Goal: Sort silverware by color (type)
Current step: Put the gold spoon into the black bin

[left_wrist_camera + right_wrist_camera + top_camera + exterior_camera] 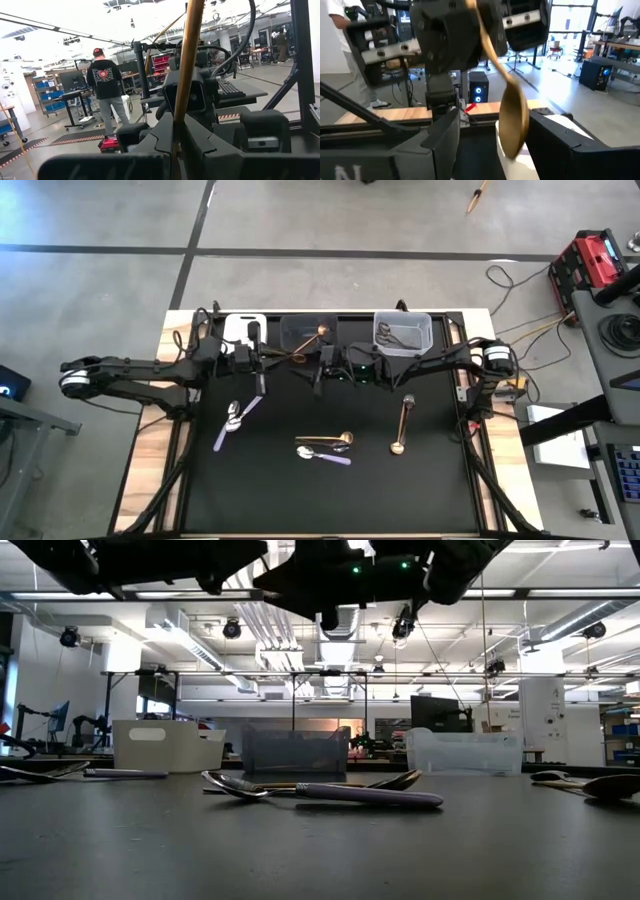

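Your left gripper is clamped tight on a slim gold spoon, pinching the handle end, and you've got it up off the table in front of the bins. In the left wrist view the gold handle runs straight out from between the dark fingers toward the other arm. Facing it, your right gripper has its fingers spread wide and gripping nothing, and its own camera shows the gold bowl hanging just in front of the opening, between the two fingers.

Out from there, the spoon's bowl end sits over the dark rectangular bin, the middle one of three along the far edge. The white rectangular bin is on its left, and the clear plastic bin on its right already holds dark grey utensils.

On the black table mat, two silver spoons with lilac-purple handles lie crossed toward the left. Near the centre a second gold spoon lies just beside another lilac-handled spoon, and a copper-coloured spoon lies off to the right.

Beyond the table, a person in a dark shirt and red cap stands with back turned.
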`<action>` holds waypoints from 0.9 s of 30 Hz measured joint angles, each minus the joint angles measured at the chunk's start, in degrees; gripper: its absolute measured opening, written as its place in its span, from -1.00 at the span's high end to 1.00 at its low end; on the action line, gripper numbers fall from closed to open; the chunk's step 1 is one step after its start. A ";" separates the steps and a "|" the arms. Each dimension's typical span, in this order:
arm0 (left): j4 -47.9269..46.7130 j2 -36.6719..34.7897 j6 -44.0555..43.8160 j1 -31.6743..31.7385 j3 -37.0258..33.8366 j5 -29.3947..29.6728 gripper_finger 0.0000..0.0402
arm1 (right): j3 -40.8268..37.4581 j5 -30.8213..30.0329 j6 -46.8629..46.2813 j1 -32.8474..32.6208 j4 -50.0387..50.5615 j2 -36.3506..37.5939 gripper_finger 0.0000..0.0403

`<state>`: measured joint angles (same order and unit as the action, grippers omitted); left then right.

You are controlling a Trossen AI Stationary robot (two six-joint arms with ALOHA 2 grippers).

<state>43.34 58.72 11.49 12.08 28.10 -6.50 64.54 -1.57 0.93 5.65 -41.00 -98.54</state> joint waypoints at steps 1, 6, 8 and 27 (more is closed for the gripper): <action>-0.14 -0.08 0.00 0.00 -0.03 0.00 1.00 | 0.06 -0.04 0.14 0.00 -0.12 0.06 0.03; -0.04 -0.07 -0.02 0.00 -0.07 -0.09 1.00 | -0.27 -0.12 0.17 0.02 -0.43 0.39 0.33; -0.02 0.20 -0.02 -0.01 -0.04 -0.21 1.00 | -0.31 -0.20 0.51 0.02 -0.43 0.39 0.53; -14.06 -4.90 -4.09 0.04 0.00 6.66 0.07 | 2.45 0.48 0.65 3.97 22.95 8.72 0.93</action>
<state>29.28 53.82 7.40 12.12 28.10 0.16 66.99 -1.08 1.58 9.62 -18.05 -89.82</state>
